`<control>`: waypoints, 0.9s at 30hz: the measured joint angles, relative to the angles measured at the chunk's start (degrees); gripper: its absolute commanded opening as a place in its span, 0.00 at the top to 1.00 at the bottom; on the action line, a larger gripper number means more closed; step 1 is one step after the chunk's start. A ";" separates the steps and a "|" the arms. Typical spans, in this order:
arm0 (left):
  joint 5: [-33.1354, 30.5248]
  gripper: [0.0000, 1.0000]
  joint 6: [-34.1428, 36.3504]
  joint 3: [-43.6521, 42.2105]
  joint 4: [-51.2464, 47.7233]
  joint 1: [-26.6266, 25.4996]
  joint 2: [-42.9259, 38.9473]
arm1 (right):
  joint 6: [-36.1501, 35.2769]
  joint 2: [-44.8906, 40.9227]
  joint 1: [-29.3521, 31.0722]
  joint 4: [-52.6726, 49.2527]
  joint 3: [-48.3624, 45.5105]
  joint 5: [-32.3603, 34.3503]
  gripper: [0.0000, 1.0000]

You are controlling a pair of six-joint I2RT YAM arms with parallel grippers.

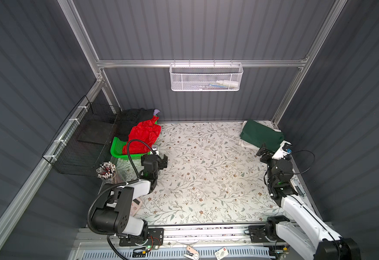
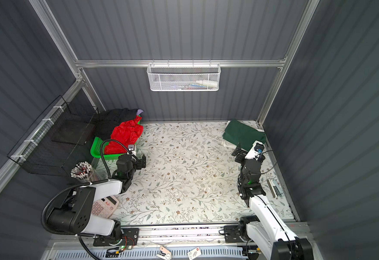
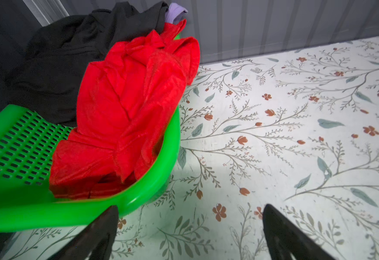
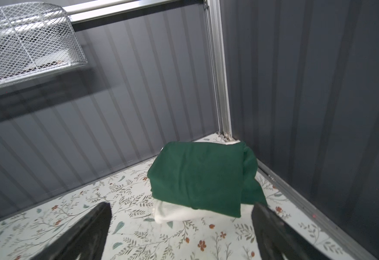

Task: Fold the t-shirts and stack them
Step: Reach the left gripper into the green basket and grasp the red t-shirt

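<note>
The white t-shirt (image 4: 176,213) is mostly hidden under the green t-shirt (image 4: 197,177).

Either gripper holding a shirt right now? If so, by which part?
Nothing is held. The left gripper is open near the green basket, clear of the red t-shirt; the right gripper is open, short of the folded dark green t-shirt.

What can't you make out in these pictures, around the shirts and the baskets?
Lavender shirt: left wrist view, only a corner shows; the black cloth covers the rest.
White shirt: right wrist view, mostly under the dark green shirt.
White mesh basket contents: both top views, too small behind the mesh.
</note>
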 measured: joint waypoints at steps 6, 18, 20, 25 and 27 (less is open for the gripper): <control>0.52 0.00 -4.42 10.58 -11.39 -1.01 -1.57 | 9.55 -3.98 0.04 -17.07 4.61 -1.46 0.01; -13.42 0.00 -10.14 43.87 -33.55 -1.29 16.39 | 16.26 -2.19 0.09 -33.46 10.58 -10.49 0.01; -14.60 0.00 -11.19 46.58 -36.63 -0.79 19.02 | 16.11 -2.40 0.09 -36.65 11.39 -10.78 0.01; -11.76 0.06 -15.61 50.12 -42.75 2.27 22.67 | 16.20 -4.11 0.09 -43.15 13.16 -11.61 0.01; -9.77 0.09 -17.07 51.74 -44.24 3.85 23.76 | 16.52 -4.66 0.09 -44.50 13.35 -12.31 0.01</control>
